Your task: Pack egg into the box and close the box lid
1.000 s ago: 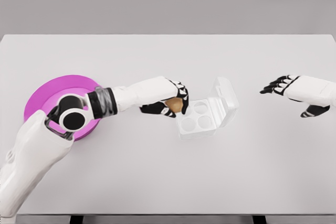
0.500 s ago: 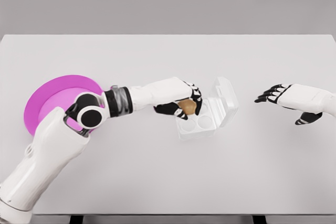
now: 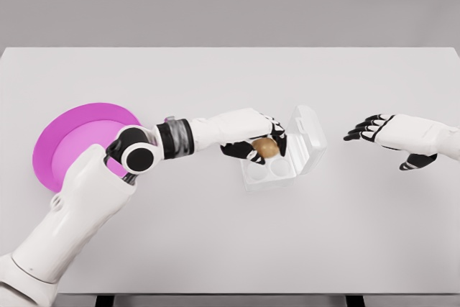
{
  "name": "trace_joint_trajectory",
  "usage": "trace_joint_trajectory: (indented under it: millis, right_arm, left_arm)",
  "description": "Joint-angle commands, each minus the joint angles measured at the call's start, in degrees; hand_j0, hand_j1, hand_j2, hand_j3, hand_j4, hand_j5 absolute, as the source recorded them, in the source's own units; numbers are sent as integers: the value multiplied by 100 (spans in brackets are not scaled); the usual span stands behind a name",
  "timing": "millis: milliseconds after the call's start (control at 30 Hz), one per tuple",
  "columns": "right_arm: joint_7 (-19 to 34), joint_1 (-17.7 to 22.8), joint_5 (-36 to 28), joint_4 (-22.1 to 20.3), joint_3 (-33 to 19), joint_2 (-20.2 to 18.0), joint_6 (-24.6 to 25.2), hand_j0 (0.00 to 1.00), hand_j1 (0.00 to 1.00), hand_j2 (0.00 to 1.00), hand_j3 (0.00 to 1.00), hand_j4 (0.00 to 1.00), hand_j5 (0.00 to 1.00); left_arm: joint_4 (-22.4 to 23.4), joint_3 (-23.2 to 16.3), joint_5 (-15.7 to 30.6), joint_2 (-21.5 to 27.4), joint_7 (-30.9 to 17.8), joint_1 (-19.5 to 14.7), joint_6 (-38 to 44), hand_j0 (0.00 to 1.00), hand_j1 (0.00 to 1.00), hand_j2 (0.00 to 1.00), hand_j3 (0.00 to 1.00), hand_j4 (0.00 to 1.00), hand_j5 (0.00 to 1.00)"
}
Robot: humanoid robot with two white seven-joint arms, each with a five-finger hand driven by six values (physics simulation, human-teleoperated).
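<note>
Left hand [image 3: 260, 144] curled around a brown egg [image 3: 266, 148] over the open white box [image 3: 281, 154] on the table [image 3: 230, 235], lid [image 3: 309, 136] raised, right hand [image 3: 392, 134] spread nearby, pink plate [image 3: 61, 138] far left, no readable writing.

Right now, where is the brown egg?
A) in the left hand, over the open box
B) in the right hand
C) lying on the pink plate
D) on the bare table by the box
A: the left hand is curled around the egg just above the cups of the open box, while the right hand holds nothing.
</note>
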Motion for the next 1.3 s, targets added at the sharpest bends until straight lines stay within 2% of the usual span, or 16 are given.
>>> trace_joint_trajectory:
  millis: [0,67,533,600,667,733,900,933,1033,1133,1200,1267]
  right_arm:
    - [-2,0,-33,-15,-1,-8,14,100,100,100,100,100,100]
    - [-2,0,-33,-15,-1,-8,14,100,100,100,100,100,100]
    - [-2,0,-69,-50,-9,0,14,100,100,100,100,100,100]
    - [-2,0,-86,-172,-1,0,14,100,100,100,100,100,100]
    - [-2,0,-86,-208,-1,0,14,100,100,100,100,100,100]
    - [-2,9,-86,-322,8,0,14,100,100,100,100,100,100]
    - [-2,18,-104,-498,8,71,14,100,100,100,100,100,100]
    - [-2,18,-95,-498,8,71,14,100,100,100,100,100,100]
    - [-2,9,-104,-498,-9,71,14,100,100,100,100,100,100]
    - [-2,18,-157,-621,-18,71,14,100,100,100,100,100,100]
    - [-2,9,-157,-630,-27,71,14,100,100,100,100,100,100]
    - [-2,0,-209,-630,-36,71,14,100,100,100,100,100,100]
  left_arm:
    - [10,2,-39,-27,3,0,0,65,65,65,65,65,65]
    - [10,2,-39,-18,3,0,0,69,69,69,69,69,69]
    - [10,20,-48,8,3,9,9,80,80,80,80,80,80]
    - [10,20,-48,26,3,0,9,82,82,82,82,82,82]
    - [-7,37,-57,43,3,0,0,88,88,88,88,88,88]
    - [-33,64,-40,61,3,-9,-9,99,99,99,99,99,99]
    - [-104,117,22,166,3,0,-18,100,100,100,100,100,100]
    - [-235,230,31,201,3,44,-18,100,100,100,100,100,100]
    - [-640,415,162,517,3,88,-26,100,100,100,100,100,100]
    - [-1017,521,795,1203,3,105,-123,100,100,100,100,100,100]
    - [-1150,652,1260,1738,3,167,-842,100,100,100,100,100,100]
    - [-1150,846,1472,1994,3,184,-1646,100,100,100,100,100,100]
